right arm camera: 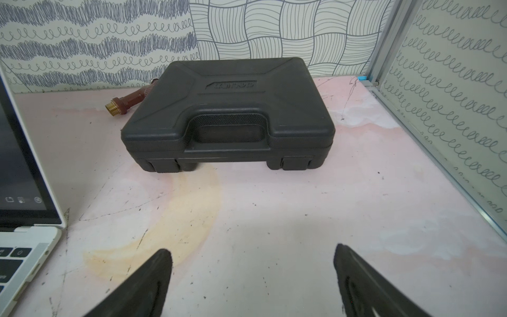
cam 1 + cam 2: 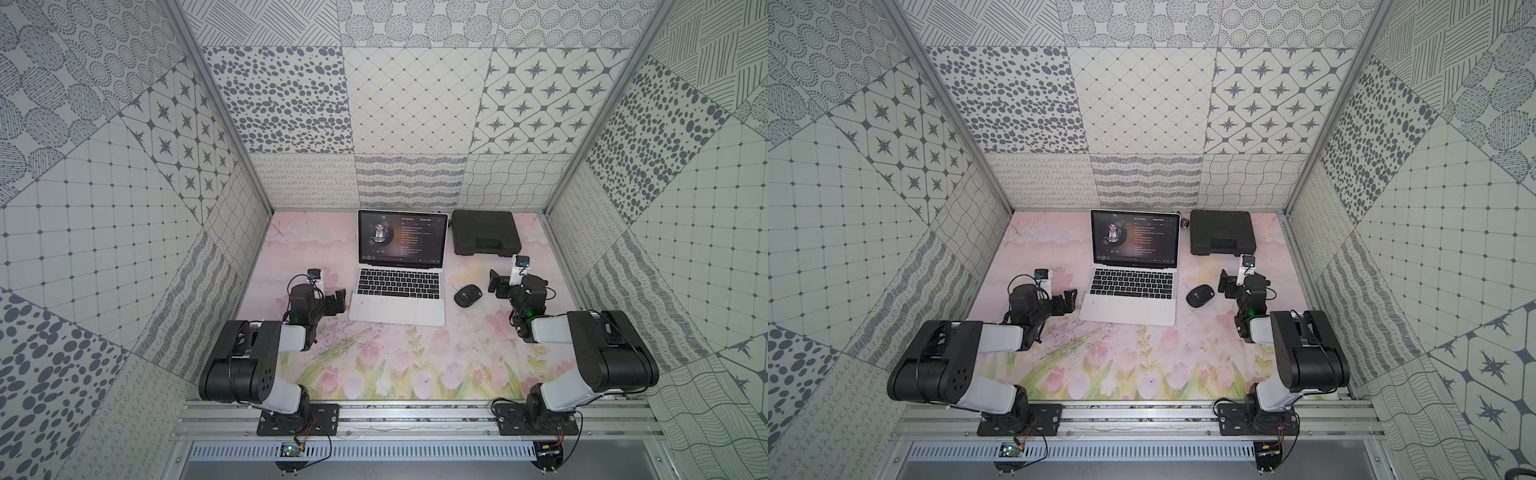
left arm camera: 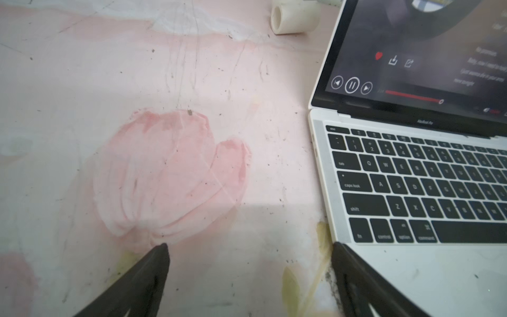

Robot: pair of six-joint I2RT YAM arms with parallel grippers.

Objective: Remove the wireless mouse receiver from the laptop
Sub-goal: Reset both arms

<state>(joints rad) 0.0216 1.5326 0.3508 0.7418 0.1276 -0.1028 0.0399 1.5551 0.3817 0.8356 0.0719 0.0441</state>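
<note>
Hiding behind laptop [image 3: 397,263]: white tube [image 3: 295,16]

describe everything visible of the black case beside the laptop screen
The flat black plastic toolbox lies closed on the pink floral tabletop, at the back right. Its matte lid has raised ribs, an embossed logo too blurred to read, and a moulded handle with a stippled grip facing the robot; two latch tabs sit on the front edge. A reddish-brown fitting with a brass threaded end pokes out behind one back corner; contact is unclear.

walls [image 2: 415,104]: gry-patt. panels | tbl [image 2: 374,357]: pink floral, scuffed | light: prob. overhead
</note>
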